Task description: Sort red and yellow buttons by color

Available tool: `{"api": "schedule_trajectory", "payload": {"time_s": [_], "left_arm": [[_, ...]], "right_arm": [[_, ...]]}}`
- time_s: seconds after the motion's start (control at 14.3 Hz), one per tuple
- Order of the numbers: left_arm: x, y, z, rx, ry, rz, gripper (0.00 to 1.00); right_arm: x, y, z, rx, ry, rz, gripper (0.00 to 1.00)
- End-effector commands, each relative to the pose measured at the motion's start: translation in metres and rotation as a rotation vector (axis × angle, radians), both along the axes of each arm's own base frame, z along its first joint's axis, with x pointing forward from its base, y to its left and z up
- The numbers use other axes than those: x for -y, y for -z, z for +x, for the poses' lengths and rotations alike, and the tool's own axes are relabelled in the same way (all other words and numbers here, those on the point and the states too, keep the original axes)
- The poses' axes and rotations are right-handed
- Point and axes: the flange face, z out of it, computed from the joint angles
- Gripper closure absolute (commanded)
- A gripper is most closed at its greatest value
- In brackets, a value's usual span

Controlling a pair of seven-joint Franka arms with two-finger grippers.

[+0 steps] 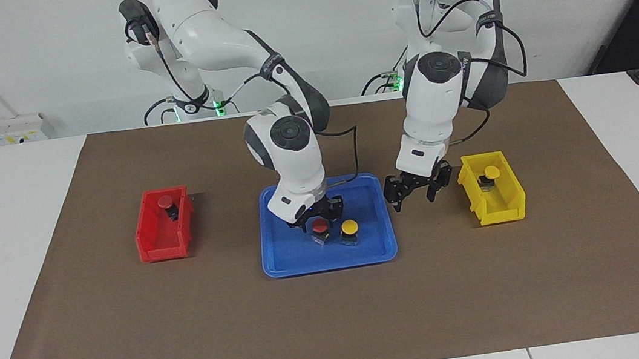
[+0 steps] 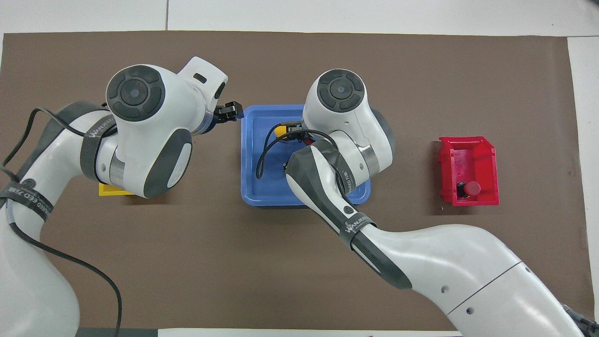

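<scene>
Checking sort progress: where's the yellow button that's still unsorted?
In the facing view the loose yellow button stands in the blue tray, beside the red button at the right gripper, on that button's side toward the left arm's end.

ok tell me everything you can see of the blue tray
The blue tray is a shallow rounded rectangle with a raised rim, looking like glossy plastic. It lies flat mid-mat, between the red bin and yellow bin. A red button and a yellow button are in it.
</scene>
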Motion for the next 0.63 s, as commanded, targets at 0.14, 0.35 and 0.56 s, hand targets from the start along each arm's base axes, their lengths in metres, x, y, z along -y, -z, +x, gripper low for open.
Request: {"api": "schedule_trajectory", "payload": {"time_s": [0.14, 0.35, 0.56], "left_arm": [[0.001, -0.001, 0.002, -0.007, -0.016, 0.001, 0.1], [0.003, -0.002, 0.002, 0.001, -0.016, -0.003, 0.1], [0.02, 0.002, 0.006, -0.011, -0.033, -0.028, 0.1]], "right_arm": [[0.002, -0.006, -0.005, 0.0, 0.02, 0.021, 0.81], [0.009, -0.036, 0.004, 0.0, 0.028, 0.016, 0.83], [0.07, -0.102, 0.007, -0.013, 0.007, -0.009, 0.83]]}}
